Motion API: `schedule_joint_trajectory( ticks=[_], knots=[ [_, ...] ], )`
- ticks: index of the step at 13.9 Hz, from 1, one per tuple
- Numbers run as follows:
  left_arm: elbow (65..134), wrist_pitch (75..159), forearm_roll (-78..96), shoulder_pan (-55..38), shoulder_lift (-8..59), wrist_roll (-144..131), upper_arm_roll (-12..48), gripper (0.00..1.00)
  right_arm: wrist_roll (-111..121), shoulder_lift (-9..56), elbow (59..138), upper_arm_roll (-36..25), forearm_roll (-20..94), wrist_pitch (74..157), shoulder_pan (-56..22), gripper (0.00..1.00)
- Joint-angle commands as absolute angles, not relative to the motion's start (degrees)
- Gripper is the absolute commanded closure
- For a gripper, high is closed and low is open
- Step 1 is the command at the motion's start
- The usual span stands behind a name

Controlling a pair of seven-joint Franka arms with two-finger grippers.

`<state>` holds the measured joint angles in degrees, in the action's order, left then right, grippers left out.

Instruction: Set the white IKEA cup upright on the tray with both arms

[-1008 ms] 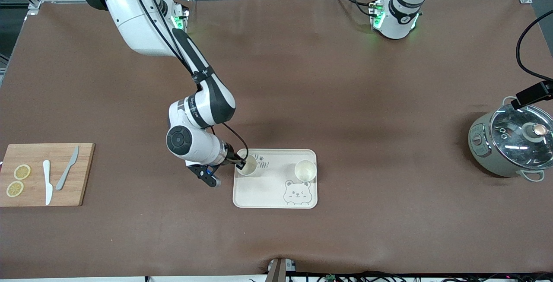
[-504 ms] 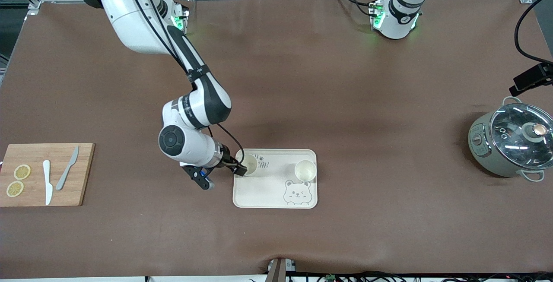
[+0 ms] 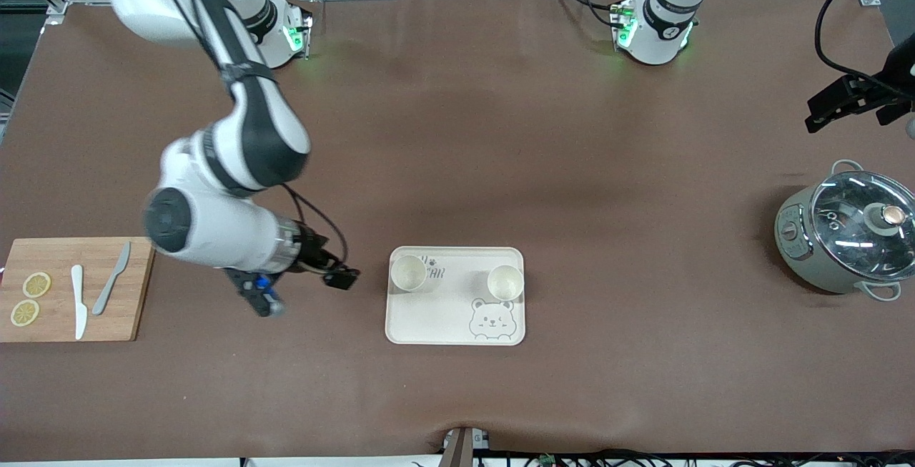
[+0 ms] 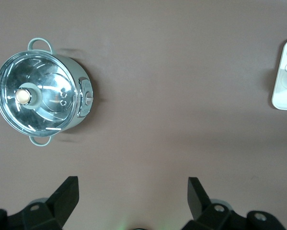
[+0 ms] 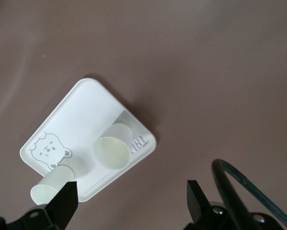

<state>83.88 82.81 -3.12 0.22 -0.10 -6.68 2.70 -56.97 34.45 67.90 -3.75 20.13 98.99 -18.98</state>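
Two round white cups (image 3: 409,272) (image 3: 505,282) upright on the cream tray (image 3: 443,317); right gripper (image 3: 340,279) and left gripper (image 4: 132,197) both released, empty.

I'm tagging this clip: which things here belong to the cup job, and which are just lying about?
Job:
tray
two upright cups on it
right gripper, open, beside the tray
left gripper, open, above the pot

Lying about:
pot
cutting board
two knives
lemon slices
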Motion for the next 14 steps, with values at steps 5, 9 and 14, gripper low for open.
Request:
schedule_joint_trajectory(
  ticks=[5,9,14],
  knots=[
    [85.25,83.32,-2.55,-0.53,-0.88,-5.89,2.02,0.0,-45.33,20.24,71.18,-6.41,8.18,87.04,-17.58,0.0],
    [85.17,83.85,-2.55,-0.53,-0.53,-5.89,2.11,0.0,-30.98,15.05,73.11,-8.26,8.09,79.02,-10.64,0.0],
    [85.17,84.55,-2.55,-0.53,0.44,-5.89,2.11,0.0,-18.21,-0.59,89.71,-8.35,6.25,85.24,-6.6,0.0]
  ],
)
